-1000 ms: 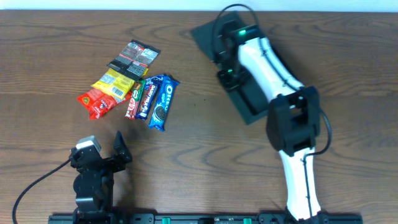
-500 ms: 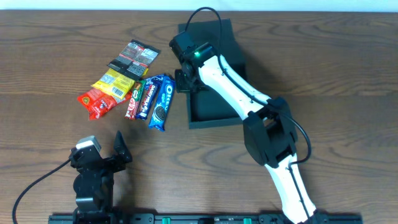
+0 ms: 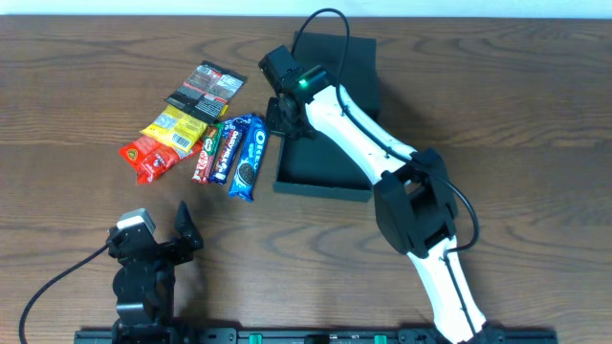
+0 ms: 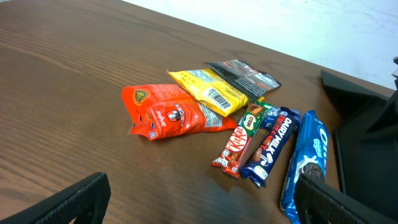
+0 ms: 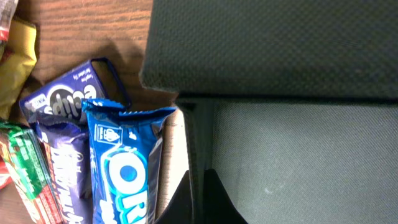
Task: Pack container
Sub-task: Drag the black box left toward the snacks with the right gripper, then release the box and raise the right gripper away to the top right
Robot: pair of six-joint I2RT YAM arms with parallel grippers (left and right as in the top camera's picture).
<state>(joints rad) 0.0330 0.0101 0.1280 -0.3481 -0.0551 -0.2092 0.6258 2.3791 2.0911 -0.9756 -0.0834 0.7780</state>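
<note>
Nearest, the left arm's fingers (image 4: 68, 199) stand spread wide above the brown wooden counter (image 3: 76, 96), holding nothing. Beyond them lie a crinkled red snack packet (image 4: 168, 112), a yellow foil packet (image 4: 211, 90), a black foil packet (image 4: 245, 74), a red KitKat bar (image 4: 239, 140), a purple Dairy Milk bar (image 4: 270, 146) and a blue Oreo packet (image 4: 305, 165). Just right of the Oreo sits the dark matte square cardboard container (image 3: 325, 164), its hinged flap lid (image 3: 346, 62) open at the far side. The right arm's fingers (image 5: 208, 202) are pinched onto its left wall.
</note>
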